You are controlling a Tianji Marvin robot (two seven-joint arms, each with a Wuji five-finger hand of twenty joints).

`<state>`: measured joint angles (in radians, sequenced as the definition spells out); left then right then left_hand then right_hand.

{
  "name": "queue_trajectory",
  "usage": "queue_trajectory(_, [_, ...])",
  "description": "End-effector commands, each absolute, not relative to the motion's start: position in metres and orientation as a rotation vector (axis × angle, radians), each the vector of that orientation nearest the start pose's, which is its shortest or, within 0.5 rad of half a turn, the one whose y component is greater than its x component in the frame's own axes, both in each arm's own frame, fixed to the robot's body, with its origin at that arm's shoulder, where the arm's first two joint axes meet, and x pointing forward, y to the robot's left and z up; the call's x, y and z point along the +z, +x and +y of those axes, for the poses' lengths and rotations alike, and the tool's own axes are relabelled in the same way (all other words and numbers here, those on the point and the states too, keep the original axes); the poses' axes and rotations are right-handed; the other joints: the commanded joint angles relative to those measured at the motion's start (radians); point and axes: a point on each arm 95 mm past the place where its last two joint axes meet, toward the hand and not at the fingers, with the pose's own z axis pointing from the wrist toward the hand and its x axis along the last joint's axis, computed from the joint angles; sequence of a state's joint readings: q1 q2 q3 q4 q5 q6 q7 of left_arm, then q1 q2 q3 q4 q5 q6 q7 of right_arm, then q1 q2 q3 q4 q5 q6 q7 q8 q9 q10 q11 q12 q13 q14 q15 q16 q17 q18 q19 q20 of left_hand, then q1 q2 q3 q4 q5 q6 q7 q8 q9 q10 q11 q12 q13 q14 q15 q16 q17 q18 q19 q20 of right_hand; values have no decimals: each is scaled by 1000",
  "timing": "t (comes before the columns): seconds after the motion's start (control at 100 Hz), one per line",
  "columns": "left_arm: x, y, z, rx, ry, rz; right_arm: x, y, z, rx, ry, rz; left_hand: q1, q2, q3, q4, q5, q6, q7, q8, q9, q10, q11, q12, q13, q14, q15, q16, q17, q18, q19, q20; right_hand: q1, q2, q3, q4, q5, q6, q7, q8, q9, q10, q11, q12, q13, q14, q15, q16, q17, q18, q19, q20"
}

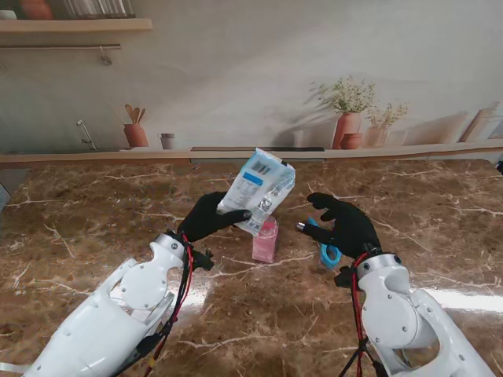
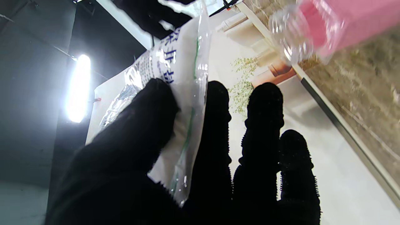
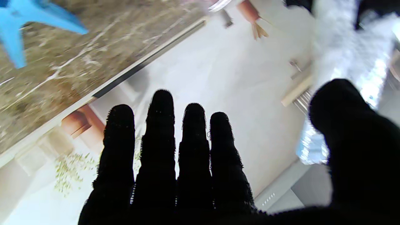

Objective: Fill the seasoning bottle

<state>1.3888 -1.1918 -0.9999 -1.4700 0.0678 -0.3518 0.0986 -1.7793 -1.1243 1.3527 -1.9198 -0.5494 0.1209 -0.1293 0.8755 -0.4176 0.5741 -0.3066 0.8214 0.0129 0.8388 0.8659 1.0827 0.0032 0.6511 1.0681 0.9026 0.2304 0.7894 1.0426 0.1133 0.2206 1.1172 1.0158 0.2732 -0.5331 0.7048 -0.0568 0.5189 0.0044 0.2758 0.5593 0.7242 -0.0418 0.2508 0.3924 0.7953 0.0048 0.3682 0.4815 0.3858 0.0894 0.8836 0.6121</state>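
A pink seasoning bottle (image 1: pixel 266 240) stands upright near the middle of the marble table (image 1: pixel 94 212). My left hand (image 1: pixel 208 217) holds a clear and blue refill bag (image 1: pixel 257 188) tilted over the bottle, its lower corner clear of the bottle's top. In the left wrist view the thumb and fingers pinch the bag (image 2: pixel 184 103), and the bottle (image 2: pixel 328 25) shows at the edge. My right hand (image 1: pixel 343 225) hovers just right of the bottle, fingers spread and holding nothing. Under it lie blue scissors (image 1: pixel 328 250), also seen in the right wrist view as blue scissors (image 3: pixel 28 22).
A low ledge (image 1: pixel 94 157) runs along the table's far edge. Behind it stands a printed kitchen backdrop (image 1: pixel 236 71) with pots and plants.
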Motion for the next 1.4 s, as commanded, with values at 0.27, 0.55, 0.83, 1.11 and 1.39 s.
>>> queue_trajectory(0.27, [-331, 388, -110, -2571, -1874, 899, -231, 358, 32, 1997, 1669, 931, 241, 111, 82, 78, 87, -251, 234, 117, -40, -60, -64, 1, -58, -13, -53, -14, -51, 11, -50, -1, -51, -117, 45, 4, 0, 27, -9, -48, 145, -10, 112, 111, 159, -24, 260, 163, 125, 14, 322, 129])
queue_trajectory(0.55, [-337, 381, -106, -2563, -1854, 866, -220, 359, 58, 2042, 1632, 921, 243, 113, 71, 77, 82, -245, 231, 116, -44, -52, -78, -5, -69, -9, -60, -16, -60, 0, -58, 6, 363, -129, 476, -213, 333, -230, 657, -64, 544, -70, 380, 394, 429, -57, 659, 240, 340, 36, 656, 114])
queue_trajectory(0.83, [-339, 375, -98, -2507, -1780, 1027, -213, 351, 74, 2029, 1515, 1026, 89, -44, 171, 87, -57, -236, 67, -267, -48, -41, -390, -121, -164, -58, -232, -158, -72, 19, -121, -43, 362, -154, 634, -125, 500, -324, 641, 441, 603, -94, 625, 704, 494, -133, 1055, 431, 384, 43, 814, 182])
queue_trajectory(1.11, [-321, 371, -75, -2465, -1656, 1152, -207, 336, 75, 1889, 1310, 1248, -368, -198, 174, 181, -260, -51, -375, -527, -553, -13, -317, -616, -501, -98, -490, -334, -200, -18, -370, -94, 335, -198, 685, -88, 532, -327, 618, 460, 643, -97, 622, 716, 525, -135, 1072, 428, 411, 39, 833, 179])
queue_trajectory(1.39, [-299, 361, -74, -2529, -1541, 1202, -220, 329, 92, 1847, 1211, 1408, -261, -163, 84, 143, -26, -124, -132, -455, -221, 11, -189, -504, -155, -23, -136, 13, 6, 52, 26, 180, 345, -203, 661, -120, 511, -327, 602, 415, 650, -102, 577, 695, 525, -132, 1025, 411, 430, 32, 813, 156])
